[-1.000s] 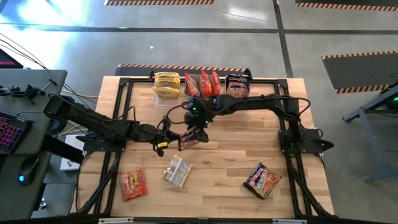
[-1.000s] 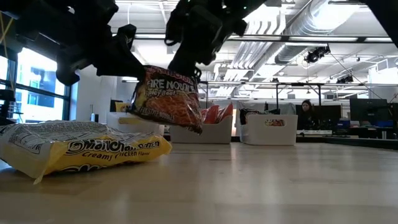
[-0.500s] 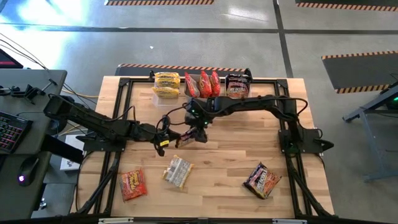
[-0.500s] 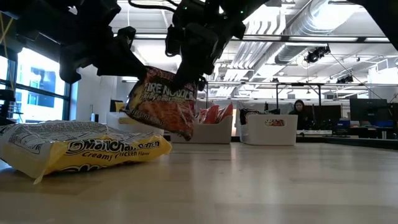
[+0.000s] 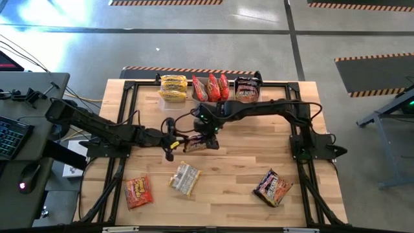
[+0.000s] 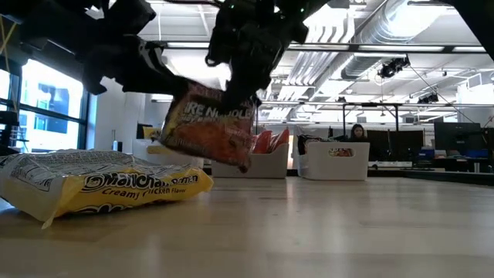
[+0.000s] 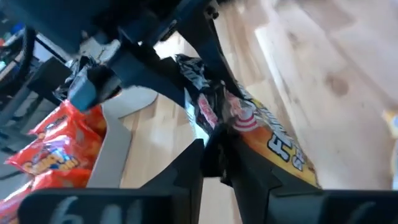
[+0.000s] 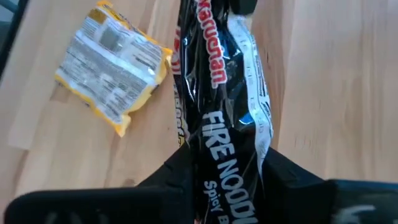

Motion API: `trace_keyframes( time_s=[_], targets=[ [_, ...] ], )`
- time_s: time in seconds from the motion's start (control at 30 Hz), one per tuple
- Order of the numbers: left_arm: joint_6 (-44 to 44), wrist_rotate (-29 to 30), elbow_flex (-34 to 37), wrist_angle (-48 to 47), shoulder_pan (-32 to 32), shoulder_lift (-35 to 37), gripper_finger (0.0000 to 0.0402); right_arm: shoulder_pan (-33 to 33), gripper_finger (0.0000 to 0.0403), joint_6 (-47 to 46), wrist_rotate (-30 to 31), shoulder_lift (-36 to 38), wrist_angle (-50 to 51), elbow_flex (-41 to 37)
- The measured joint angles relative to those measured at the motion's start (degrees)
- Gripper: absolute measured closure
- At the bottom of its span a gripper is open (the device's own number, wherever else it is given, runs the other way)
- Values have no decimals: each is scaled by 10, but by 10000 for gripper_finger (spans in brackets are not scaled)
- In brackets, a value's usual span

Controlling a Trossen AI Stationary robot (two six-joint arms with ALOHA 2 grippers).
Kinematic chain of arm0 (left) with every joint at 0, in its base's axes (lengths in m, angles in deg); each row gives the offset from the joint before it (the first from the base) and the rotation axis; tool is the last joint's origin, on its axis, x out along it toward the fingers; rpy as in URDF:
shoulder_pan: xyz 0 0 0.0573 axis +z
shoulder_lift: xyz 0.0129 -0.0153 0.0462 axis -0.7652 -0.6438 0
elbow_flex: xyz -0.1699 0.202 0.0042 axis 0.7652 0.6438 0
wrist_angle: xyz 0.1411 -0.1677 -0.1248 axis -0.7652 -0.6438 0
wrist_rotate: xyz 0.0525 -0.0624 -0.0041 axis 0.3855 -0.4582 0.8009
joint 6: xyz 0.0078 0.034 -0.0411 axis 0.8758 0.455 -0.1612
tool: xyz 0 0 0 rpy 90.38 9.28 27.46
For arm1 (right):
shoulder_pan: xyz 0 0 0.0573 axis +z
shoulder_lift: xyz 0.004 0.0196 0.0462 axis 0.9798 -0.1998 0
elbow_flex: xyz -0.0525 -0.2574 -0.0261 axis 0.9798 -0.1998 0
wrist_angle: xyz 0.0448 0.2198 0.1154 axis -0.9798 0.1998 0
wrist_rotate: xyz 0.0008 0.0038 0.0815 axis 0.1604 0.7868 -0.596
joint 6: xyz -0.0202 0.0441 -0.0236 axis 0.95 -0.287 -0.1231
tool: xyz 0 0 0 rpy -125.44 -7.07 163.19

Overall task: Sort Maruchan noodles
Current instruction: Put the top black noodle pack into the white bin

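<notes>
A dark Fire Noodle packet (image 5: pixel 196 142) hangs in the air above the table's middle, between my two grippers. My left gripper (image 5: pixel 181 144) reaches it from the table's left and is starting to open at its left end. My right gripper (image 5: pixel 206 134) comes from the far right, slanting down, and is shut around the other end. On the table near the front lie a yellow packet (image 5: pixel 185 178), a red-orange packet (image 5: pixel 138 191) and another dark packet (image 5: pixel 273 187). My left gripper has the packet's crimped end (image 7: pixel 208 115) at its fingertips, between the two fingers, which are starting to open. It comes nearly level from the table's left. The packet is clear of the table. My right gripper has one finger (image 8: pixel 181 177) on each side of the packet, across its lower end (image 8: pixel 230 180). The fingers slant down from the far right. The packet (image 6: pixel 210 127) hangs tilted, lifted clear of the wood.
Along the far edge stand three tubs: yellow packets (image 5: pixel 173 88), red packets (image 5: pixel 211 87) and dark packets (image 5: pixel 247 89). The black frame rails (image 5: pixel 126 116) run around the tabletop. Bare wood lies in the middle right.
The dark packet has stayed in the air at the same spot but has turned, its face rolling and its lower end dipping a little. My right gripper has come down a little and closed on the packet. My left gripper has rolled about its own line.
</notes>
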Motion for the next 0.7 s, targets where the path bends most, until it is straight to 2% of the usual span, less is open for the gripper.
trace_keyframes(
  time_s=[0.17, 0.37, 0.5, 0.7],
  targets=[
    [-51, -60, 59, 117, 22, 0, 324, 0, 315, 1, 8, 38, 26, 0],
    [-98, -77, 153, 322, 42, -1, 323, 0, 318, 12, 66, 109, 77, 0],
    [-124, -77, 178, 376, 52, 0, 323, 0, 318, 17, 135, 156, 143, 0],
    [-155, -84, 179, 381, 57, 0, 323, -19, 319, 31, 291, 216, 226, 0]
  ],
)
